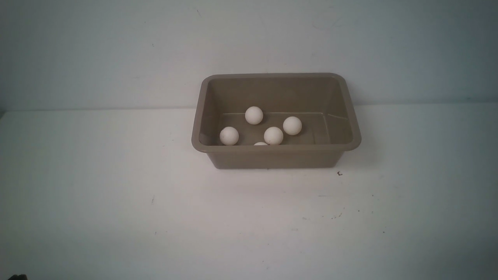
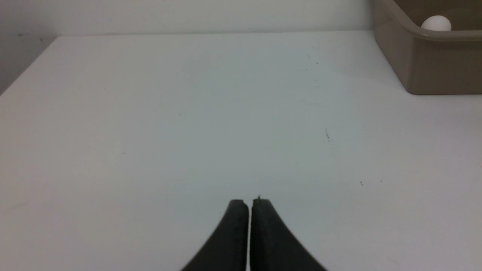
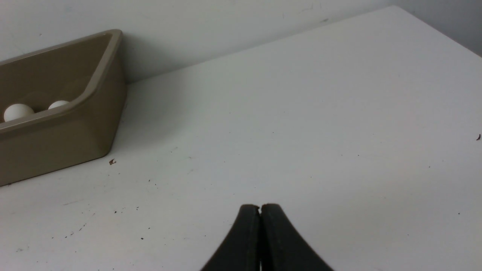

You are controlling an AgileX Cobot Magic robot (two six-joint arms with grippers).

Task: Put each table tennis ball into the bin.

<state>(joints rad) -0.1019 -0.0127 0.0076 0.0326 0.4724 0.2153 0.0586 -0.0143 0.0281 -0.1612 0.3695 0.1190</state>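
White tabletop (image 1: 116, 217) w/ a pale grey wall (image 1: 116, 50) behind it; a few dark specks on the surface, one small crumb (image 1: 339, 173) just off the bin's near right corner.

One bin (image 1: 272, 157), taupe plastic, rounded corners, flared rim, sitting at approx 12 o'clock from table centre, its far side close to the wall.

Balls visible in front view: five, all white, all inside the bin. Counting round the bin floor: one (image 1: 254, 115) at 12 o'clock towards the far wall, one (image 1: 292, 125) at approx 3 o'clock, one (image 1: 273, 135) near the middle, one (image 1: 229, 135) at 9 o'clock by the left wall, and one (image 1: 260, 144) at 6 o'clock w/ only its top showing over the near rim. Middle ball and the 3 o'clock ball sit just beside each other; can't tell if they touch. No balls seen on the table itself. Any more hidden behind the near wall: can't tell.

Left gripper (image 2: 250, 201): black fingers pressed together, only a hairline slit between them, nothing in them, above bare table, bin well off to its side. Right gripper (image 3: 260, 207): same, fingers closed tip to tip, empty, above bare table, bin away to its side. Only a dark bit of the left gripper shows in front view, in the bottom left corner.
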